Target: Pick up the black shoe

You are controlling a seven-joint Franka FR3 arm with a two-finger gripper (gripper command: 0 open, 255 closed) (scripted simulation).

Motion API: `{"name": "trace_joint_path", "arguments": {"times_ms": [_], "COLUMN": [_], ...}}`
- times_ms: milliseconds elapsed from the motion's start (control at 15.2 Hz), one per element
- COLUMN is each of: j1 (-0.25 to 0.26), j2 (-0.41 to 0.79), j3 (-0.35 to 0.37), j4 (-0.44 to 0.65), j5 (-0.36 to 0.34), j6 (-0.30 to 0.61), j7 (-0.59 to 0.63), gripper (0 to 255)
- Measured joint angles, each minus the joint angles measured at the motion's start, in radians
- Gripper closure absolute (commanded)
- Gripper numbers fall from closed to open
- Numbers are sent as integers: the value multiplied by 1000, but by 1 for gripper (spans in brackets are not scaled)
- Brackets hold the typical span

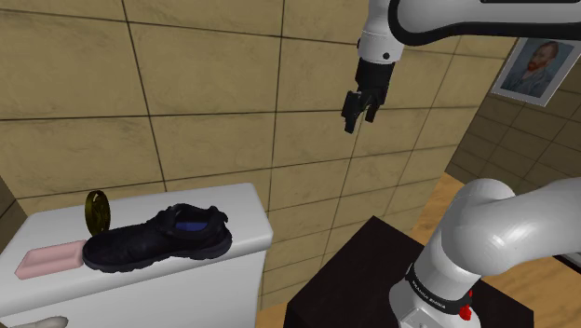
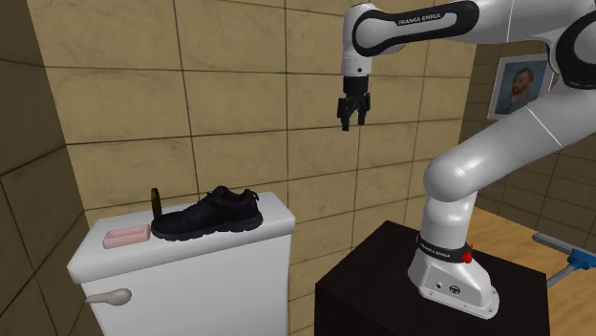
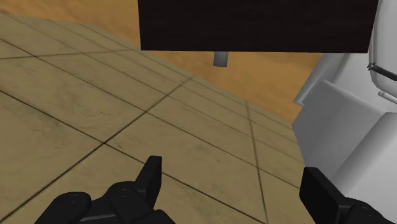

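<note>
A black shoe [image 1: 158,239] [image 2: 208,214] with a blue insole lies on its sole on the lid of a white toilet tank [image 1: 244,207] [image 2: 277,208]. My gripper [image 1: 358,119] [image 2: 351,120] hangs high in front of the tiled wall, well above the shoe and off past the tank's end, towards the right in both exterior views. Its black fingers stand apart with nothing between them. In the wrist view the gripper [image 3: 236,181] is open over the tiled wall, with the white tank [image 3: 343,121] beside it.
A pink soap bar [image 1: 48,259] [image 2: 126,236] and an upright dark gold disc [image 1: 97,211] [image 2: 155,202] share the tank lid with the shoe. The black stand [image 1: 354,280] [image 2: 382,277] sits below. A framed portrait [image 1: 537,69] [image 2: 517,84] hangs on the right wall.
</note>
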Motion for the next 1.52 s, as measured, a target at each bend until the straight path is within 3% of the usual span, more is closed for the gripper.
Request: {"name": "trace_joint_path", "arguments": {"times_ms": [660,1518], "j1": [77,163], "j2": [167,515], "j3": [137,352], "j4": [40,229], "j5": [88,134], "j6": [97,217], "j7": [111,293], "gripper": [0,0]}}
